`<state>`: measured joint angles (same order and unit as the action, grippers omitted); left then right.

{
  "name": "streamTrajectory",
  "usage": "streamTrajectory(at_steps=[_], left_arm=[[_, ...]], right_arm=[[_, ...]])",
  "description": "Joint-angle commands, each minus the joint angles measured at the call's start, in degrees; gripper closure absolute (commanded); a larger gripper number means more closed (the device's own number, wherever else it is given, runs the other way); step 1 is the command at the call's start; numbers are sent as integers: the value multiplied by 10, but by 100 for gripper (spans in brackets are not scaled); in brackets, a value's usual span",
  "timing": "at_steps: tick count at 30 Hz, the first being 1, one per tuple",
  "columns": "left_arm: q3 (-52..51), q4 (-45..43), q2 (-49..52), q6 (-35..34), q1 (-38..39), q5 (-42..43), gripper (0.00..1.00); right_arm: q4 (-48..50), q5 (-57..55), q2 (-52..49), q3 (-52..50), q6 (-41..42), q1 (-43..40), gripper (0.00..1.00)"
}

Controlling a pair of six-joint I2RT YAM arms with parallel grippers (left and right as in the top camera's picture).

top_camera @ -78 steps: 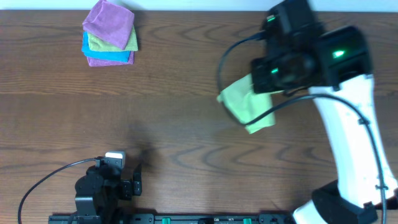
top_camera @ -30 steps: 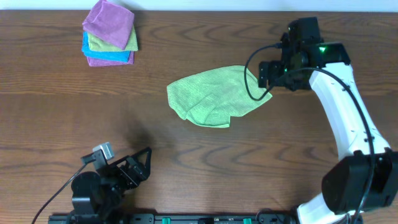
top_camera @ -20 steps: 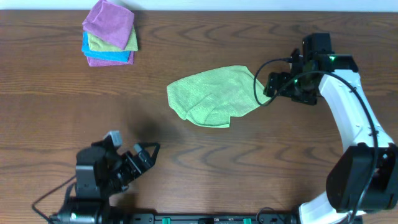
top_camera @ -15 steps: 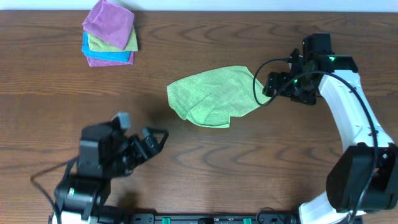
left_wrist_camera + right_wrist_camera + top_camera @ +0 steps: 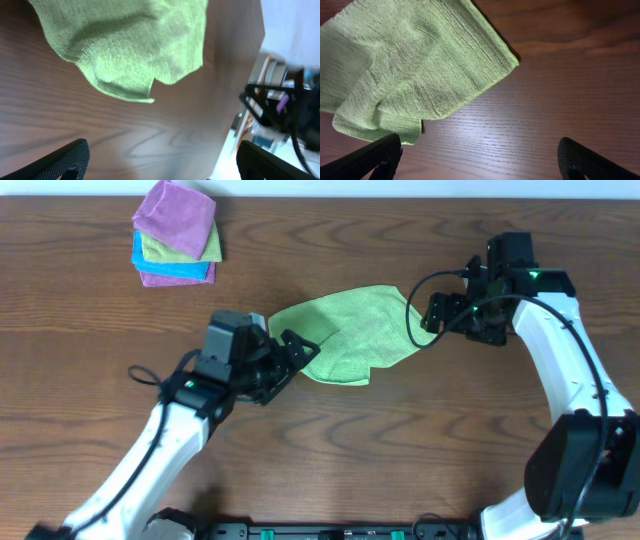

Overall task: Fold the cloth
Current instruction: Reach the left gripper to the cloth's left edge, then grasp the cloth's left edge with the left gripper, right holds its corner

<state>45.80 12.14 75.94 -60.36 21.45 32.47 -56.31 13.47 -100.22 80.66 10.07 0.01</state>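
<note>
The lime-green cloth [image 5: 355, 332] lies loosely spread and rumpled in the middle of the table, one flap doubled over at its front edge. My left gripper [image 5: 292, 358] hovers open over the cloth's left end. In the left wrist view the cloth [image 5: 125, 45] fills the top, and bare wood lies between the wide fingers [image 5: 70, 159]. My right gripper [image 5: 438, 315] stands open just off the cloth's right corner. The right wrist view shows that corner [image 5: 420, 65] ahead of the open gripper [image 5: 480, 160], which holds nothing.
A stack of folded cloths [image 5: 177, 235], purple, green and blue, sits at the far left corner of the brown wooden table [image 5: 330, 450]. Beyond the table's edge in the left wrist view are cables and a stand [image 5: 280, 100].
My left arm has swung up from the front edge to the cloth's left end. The right gripper let the cloth go earlier and has stayed open beside its right corner.
</note>
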Motion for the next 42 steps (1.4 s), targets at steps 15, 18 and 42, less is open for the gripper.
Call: streamTrajectory(at_steps=[15, 18, 42], left_arm=[[4, -159, 194, -286, 150, -71, 5], [4, -160, 206, -321, 164, -97, 5], [4, -257, 288, -389, 183, -177, 34]], right_arm=[[-11, 5, 5, -2, 6, -5, 1], [-16, 5, 5, -2, 6, -5, 1], [-26, 35, 5, -2, 6, -5, 1]])
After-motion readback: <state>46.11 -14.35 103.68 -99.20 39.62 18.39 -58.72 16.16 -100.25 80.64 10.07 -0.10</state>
